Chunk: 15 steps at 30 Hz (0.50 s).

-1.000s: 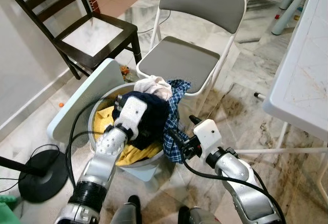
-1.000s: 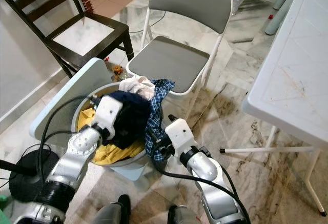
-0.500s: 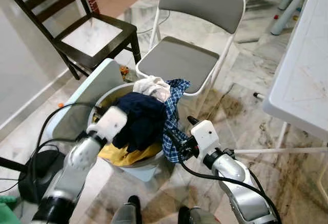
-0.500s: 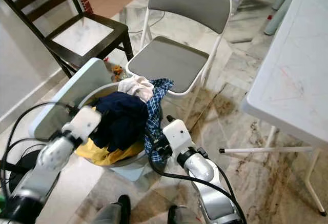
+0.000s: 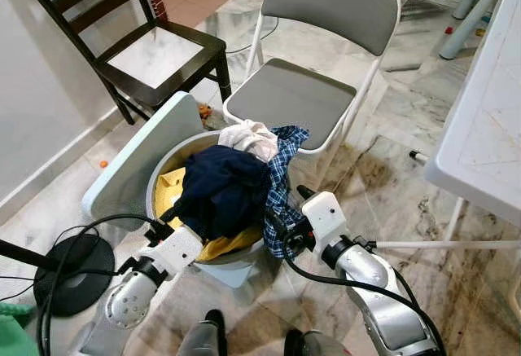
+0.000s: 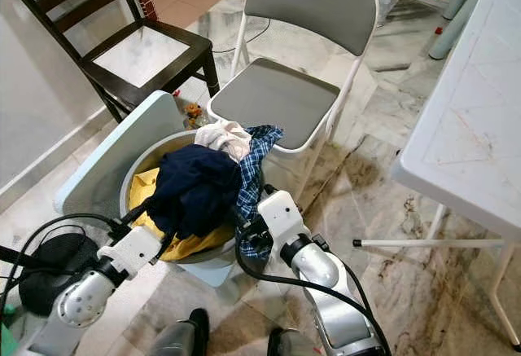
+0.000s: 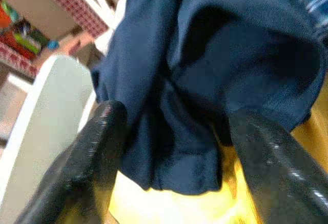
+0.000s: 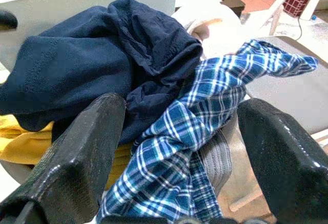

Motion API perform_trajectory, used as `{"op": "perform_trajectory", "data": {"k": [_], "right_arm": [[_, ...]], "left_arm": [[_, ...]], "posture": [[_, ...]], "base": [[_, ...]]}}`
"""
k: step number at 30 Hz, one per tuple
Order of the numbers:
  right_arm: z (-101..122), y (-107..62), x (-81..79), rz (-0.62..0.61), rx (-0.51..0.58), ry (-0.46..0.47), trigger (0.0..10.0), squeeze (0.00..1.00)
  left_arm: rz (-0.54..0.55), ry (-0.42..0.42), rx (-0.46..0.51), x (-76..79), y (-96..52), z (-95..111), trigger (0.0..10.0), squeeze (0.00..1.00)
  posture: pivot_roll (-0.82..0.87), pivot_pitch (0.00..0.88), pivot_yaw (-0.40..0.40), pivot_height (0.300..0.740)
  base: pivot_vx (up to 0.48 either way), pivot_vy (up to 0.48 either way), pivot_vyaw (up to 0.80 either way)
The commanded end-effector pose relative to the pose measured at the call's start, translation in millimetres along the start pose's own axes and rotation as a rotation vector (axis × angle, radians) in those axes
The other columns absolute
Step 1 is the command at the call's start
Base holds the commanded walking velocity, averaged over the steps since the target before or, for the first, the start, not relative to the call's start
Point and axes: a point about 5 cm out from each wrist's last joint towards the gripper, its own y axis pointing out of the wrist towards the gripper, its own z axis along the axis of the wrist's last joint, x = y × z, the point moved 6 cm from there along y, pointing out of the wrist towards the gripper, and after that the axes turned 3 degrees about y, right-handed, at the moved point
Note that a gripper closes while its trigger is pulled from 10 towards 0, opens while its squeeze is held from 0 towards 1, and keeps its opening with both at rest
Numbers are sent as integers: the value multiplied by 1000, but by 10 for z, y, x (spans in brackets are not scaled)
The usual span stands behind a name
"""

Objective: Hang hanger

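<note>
We're at the laundry basket [image 5: 159, 201] now, both arms low at its near rim, and no hanger can be made out among the clothes. The left gripper [image 7: 169, 147] has its jaws spread wide, the navy garment [image 5: 224, 189] hanging between them; the right gripper [image 8: 179, 183] is just as open, framing the blue plaid shirt [image 8: 205, 131] that spills over the edge toward the folding chair [image 5: 301, 95]. To do this well, we'd say lift cloth aside gently, one piece per arm, until a hook or shoulder shows, then grip that rather than fabric.
</note>
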Motion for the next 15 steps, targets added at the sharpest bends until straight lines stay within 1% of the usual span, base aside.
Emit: {"op": "perform_trajectory", "data": {"k": [1, 2, 3, 4, 6, 9, 10, 11, 12, 13, 14, 15], "right_arm": [[-65, -33, -36, 10, -19, 7, 10000, 0], [-73, -51, -29, 9, -24, 5, 10000, 0], [-73, -51, -29, 9, -24, 5, 10000, 0], [-84, -73, -19, 7, -29, 3, 10000, 0], [-88, -79, -14, 7, -30, 2, 10000, 0], [-93, -92, 2, 2, -35, -1, 10000, 0], [-94, -91, 3, 2, -35, -2, 10000, 0], [-91, -90, 6, 2, -35, -3, 10000, 0], [-86, -89, 6, 2, -34, -4, 10000, 0], [-82, -89, 5, 2, -33, -4, 10000, 0], [-80, -86, 6, 2, -32, -4, 10000, 0], [-80, -86, 8, 2, -32, -5, 10000, 0]], "left_arm": [[11, -38, -72, 16, -33, -175, 10000, 1000], [20, -74, -121, 16, -7, -275, 10000, 1000], [20, -74, -121, 16, -7, -275, 10000, 1000], [20, -130, -160, 32, 33, -344, 10000, 1000], [15, -145, -165, 45, 49, -352, 10000, 1000], [16, -212, -209, 79, 116, -412, 10000, 1000], [15, -220, -214, 83, 127, -419, 10000, 1000], [15, -224, -217, 84, 147, -424, 10000, 576], [12, -221, -217, 87, 158, -424, 10000, 78], [9, -219, -217, 89, 164, -423, 10000, 78], [2, -226, -219, 97, 186, -425, 10000, 0], [-1, -230, -224, 98, 202, -431, 10000, 0]], "posture": [[58, 266, 15, 740], [50, 267, 14, 740], [50, 267, 14, 740], [39, 268, 12, 740], [36, 266, 12, 740], [29, 263, 10, 740], [26, 261, 10, 740], [24, 260, 10, 740], [24, 260, 10, 740], [24, 260, 10, 740], [24, 257, 12, 740], [24, 256, 12, 740]], "base": [[0, 0, 0], [0, 0, 0], [0, 0, 0], [0, 0, 0], [0, 0, 0], [0, 0, 0], [0, 0, 0], [0, 0, 0], [0, 0, 0], [0, 0, 0], [0, 0, 0], [0, 0, 0]]}}
